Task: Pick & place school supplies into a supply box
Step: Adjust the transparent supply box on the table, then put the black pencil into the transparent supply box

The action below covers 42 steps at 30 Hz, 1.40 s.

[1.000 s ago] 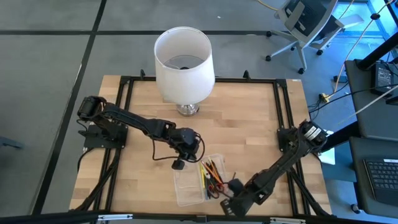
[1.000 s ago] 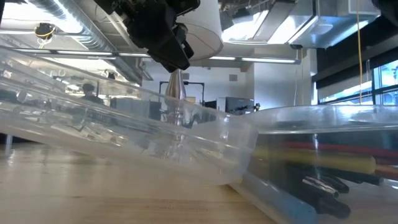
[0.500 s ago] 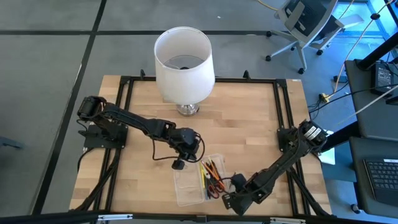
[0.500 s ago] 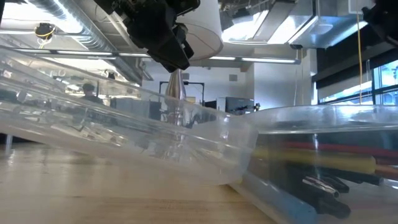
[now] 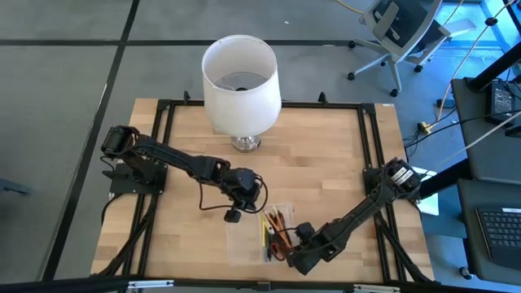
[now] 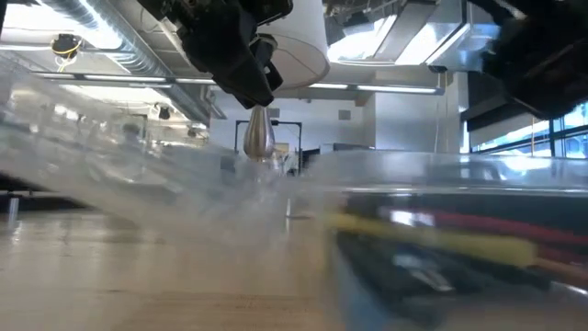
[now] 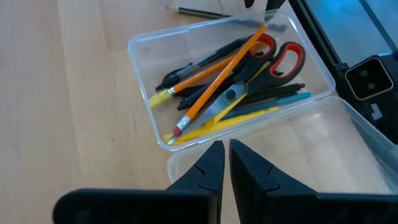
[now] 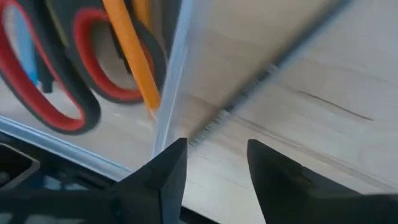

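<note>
The clear supply box (image 7: 142, 74) stands on the table with pens, pencils (image 7: 211, 93) and red-handled scissors (image 7: 283, 56) lying in it. Its clear lid (image 7: 336, 155) lies beside it. My left gripper (image 7: 224, 163) hangs shut above the lid's edge, clear of the table in the low view (image 6: 248, 74). My right gripper (image 8: 214, 162) is open and points steeply down just outside the box's wall (image 8: 174, 74). A thin grey pencil (image 8: 273, 71) lies on the table, its end between the fingers. The scissors' handles (image 8: 37, 87) show behind the wall. My right gripper has one fingertip (image 8: 168, 165) at the foot of the box's clear wall (image 8: 160, 124), coming from above. I cannot tell whether it touches the wall. The box and the lid show blurred in the low view.
A tall white lampshade (image 5: 240, 77) on a metal foot stands at the table's far middle. A black frame (image 5: 370, 138) runs around the tabletop. Bare wood lies left of the box (image 5: 175, 232).
My right gripper has gone down and toward the table's far edge, up to the box, and now shows at the low view's upper right. The box and its lid have shifted a little along the table.
</note>
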{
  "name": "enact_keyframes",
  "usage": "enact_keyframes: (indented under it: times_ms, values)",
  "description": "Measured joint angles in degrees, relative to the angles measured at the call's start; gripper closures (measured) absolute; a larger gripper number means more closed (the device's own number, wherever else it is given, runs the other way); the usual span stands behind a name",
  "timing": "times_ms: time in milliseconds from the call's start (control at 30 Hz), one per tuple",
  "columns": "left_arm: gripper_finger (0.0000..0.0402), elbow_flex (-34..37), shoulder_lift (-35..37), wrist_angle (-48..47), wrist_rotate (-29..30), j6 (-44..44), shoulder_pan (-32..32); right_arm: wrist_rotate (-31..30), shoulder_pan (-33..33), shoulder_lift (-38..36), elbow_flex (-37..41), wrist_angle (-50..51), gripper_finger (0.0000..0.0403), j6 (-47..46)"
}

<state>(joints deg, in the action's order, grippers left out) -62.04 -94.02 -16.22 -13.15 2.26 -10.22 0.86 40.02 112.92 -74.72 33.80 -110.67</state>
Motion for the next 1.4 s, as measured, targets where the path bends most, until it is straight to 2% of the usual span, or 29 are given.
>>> enact_keyframes:
  times_ms: [133,667,867,1000,1167,1400]
  values:
    - [0.0384,0.0,0.0,-1.23,0.0,0.1,-0.02,-2.53,-0.45,0.0,0.0,-1.27,0.0232,0.1]
    - [0.0384,0.0,-0.02,-3.76,0.17,0.09,0.0,-2.24,-0.43,3.34,-0.31,-1.26,0.0232,-2.72]
    - [0.0384,0.01,-0.02,-3.78,0.2,0.08,0.0,-1.69,-0.43,3.5,-0.26,-0.57,0.0232,1.74]
    - [0.0384,0.02,-0.02,-3.79,0.2,0.08,0.0,0.59,-0.49,3.82,-0.5,3.58,0.0234,4.53]
    - [0.0384,0.02,-0.02,-3.79,0.24,0.07,0.0,1.31,-0.43,4.07,-0.4,9.76,0.0262,7.77]
    - [0.0384,0.01,-0.02,-3.79,1.0,0.1,0.0,0.72,-0.38,4.39,-0.39,11.46,0.0343,14.18]
